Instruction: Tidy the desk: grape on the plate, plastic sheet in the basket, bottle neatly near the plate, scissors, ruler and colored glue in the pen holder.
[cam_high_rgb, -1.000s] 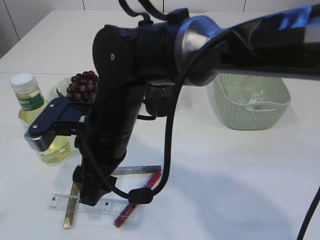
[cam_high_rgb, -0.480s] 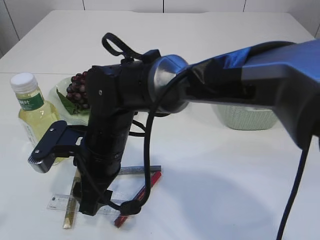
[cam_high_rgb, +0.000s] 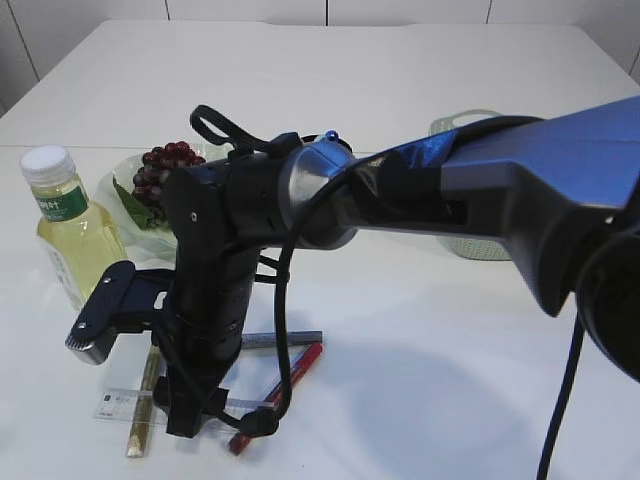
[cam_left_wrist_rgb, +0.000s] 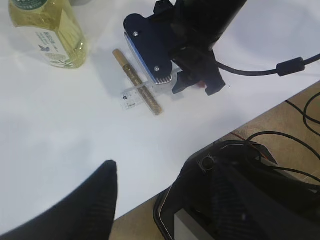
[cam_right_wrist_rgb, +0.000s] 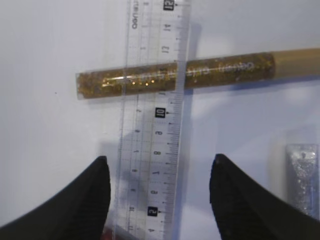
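Right tool (cam_right_wrist_rgb: 157, 200) is seen spread wide, nothing gripped, two dark fingertips (cam_right_wrist_rgb: 87, 195) either side of the ruler (cam_right_wrist_rgb: 155, 125) in the right wrist view. Ruler is clear plastic, laid flat on the white bench (cam_high_rgb: 450, 350), crossing over the gold glue (cam_right_wrist_rgb: 175, 75). Gold glue runs 3 to 9 o'clock in that view, under the ruler. A silver glue (cam_right_wrist_rgb: 302, 175) end is seen at 4 o'clock, apart from the ruler.

In the exterior view the right arm (cam_high_rgb: 240, 270) is reached across to the left half, tool pointed down over the ruler (cam_high_rgb: 115, 405) at 7 o'clock. Gold glue (cam_high_rgb: 140, 415) lies at the ruler's left part, red glue (cam_high_rgb: 290, 385) and silver glue (cam_high_rgb: 285, 338) just right of the arm. Bottle (cam_high_rgb: 65, 235) of yellow liquid stands upright at 9 o'clock, white cap on. Grape (cam_high_rgb: 160, 175) bunch is seen behind the arm, on the plate (cam_high_rgb: 120, 190), near the bottle. Basket (cam_high_rgb: 470, 245) is mostly hidden behind the arm at 2 o'clock.

Left tool: two dark fingertips (cam_left_wrist_rgb: 95, 195) shown at the left wrist view's bottom, held well above the bench, released, nothing gripped. Bottle (cam_left_wrist_rgb: 50, 30), gold glue (cam_left_wrist_rgb: 135, 80) and ruler (cam_left_wrist_rgb: 137, 95) are seen at 11 to 12 o'clock there.
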